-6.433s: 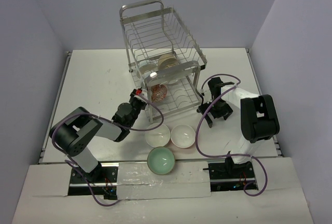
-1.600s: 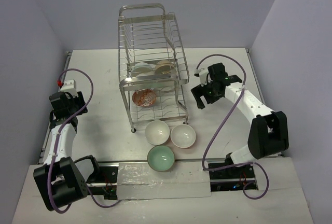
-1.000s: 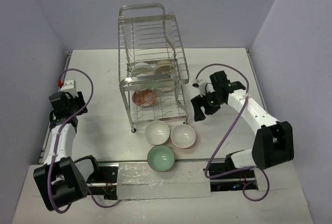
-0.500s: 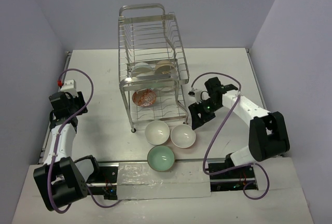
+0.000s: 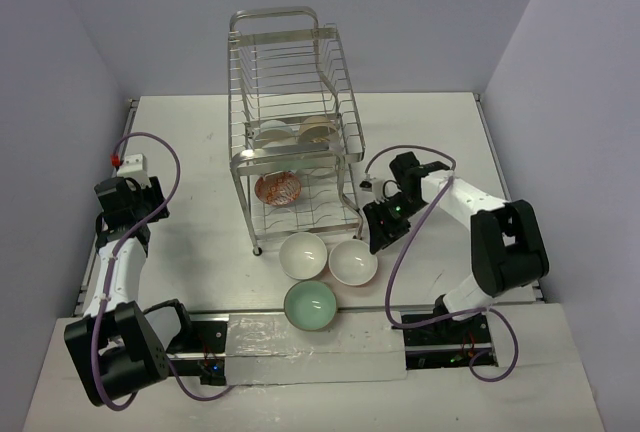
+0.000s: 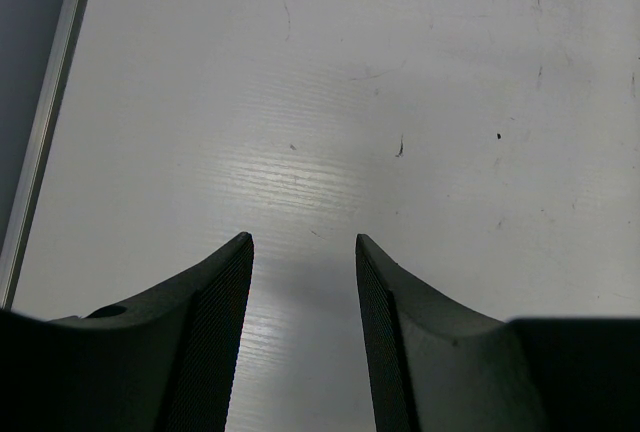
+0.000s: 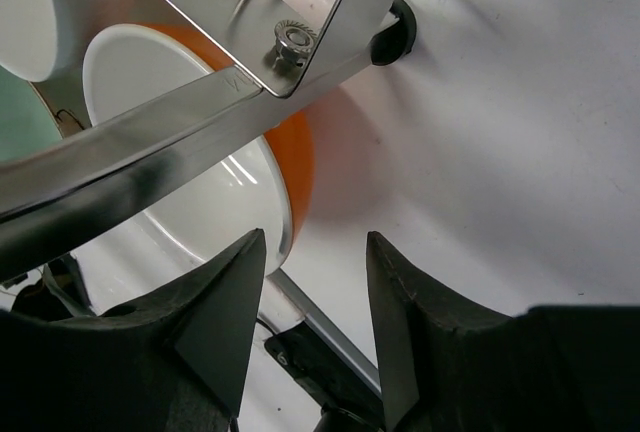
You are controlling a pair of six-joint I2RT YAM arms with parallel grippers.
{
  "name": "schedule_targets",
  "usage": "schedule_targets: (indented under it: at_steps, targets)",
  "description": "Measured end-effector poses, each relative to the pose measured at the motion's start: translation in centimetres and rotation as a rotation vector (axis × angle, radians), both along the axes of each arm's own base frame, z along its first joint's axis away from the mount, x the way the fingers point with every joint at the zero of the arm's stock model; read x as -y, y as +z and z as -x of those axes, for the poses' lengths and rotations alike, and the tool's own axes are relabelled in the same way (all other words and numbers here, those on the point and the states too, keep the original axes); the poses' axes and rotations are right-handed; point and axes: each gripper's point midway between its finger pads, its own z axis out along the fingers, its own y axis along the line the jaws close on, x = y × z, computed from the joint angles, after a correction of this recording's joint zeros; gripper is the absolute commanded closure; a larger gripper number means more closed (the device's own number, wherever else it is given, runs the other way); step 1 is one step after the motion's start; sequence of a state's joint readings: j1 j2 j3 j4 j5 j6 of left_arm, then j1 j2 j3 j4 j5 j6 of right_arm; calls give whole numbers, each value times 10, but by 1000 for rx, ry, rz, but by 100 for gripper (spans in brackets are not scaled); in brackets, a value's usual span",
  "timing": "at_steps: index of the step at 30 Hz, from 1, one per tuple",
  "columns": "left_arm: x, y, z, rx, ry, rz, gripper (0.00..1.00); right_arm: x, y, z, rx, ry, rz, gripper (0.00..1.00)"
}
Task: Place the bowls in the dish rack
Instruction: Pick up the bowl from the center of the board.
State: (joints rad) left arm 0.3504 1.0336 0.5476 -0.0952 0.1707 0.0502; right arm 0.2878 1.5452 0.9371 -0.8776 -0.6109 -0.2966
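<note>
A white table [image 5: 190,152] fills the centre of the overhead view, its top lightly scuffed and speckled. Plain pale lavender walls [image 5: 420,12] enclose it at the top, left and right. A metal rail [image 5: 103,212] edges its left side. Lighting is soft and even.

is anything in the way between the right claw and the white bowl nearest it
Nothing visible blocks it. The right claw is open right beside the near rim of the white round ceramic bowl with an orange outside. A frame bar of the silver metal wire dish rack crosses the view of the bowl's middle, close above.
</note>
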Motion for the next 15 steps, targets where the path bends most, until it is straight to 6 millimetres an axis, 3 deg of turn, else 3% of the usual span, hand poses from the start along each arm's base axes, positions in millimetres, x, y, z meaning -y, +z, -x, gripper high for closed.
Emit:
schedule_targets:
  at_steps: [15]
  targets:
    - [0,-1,0,-5,0,2,50,-7,-2,1,-32,25,4,55]
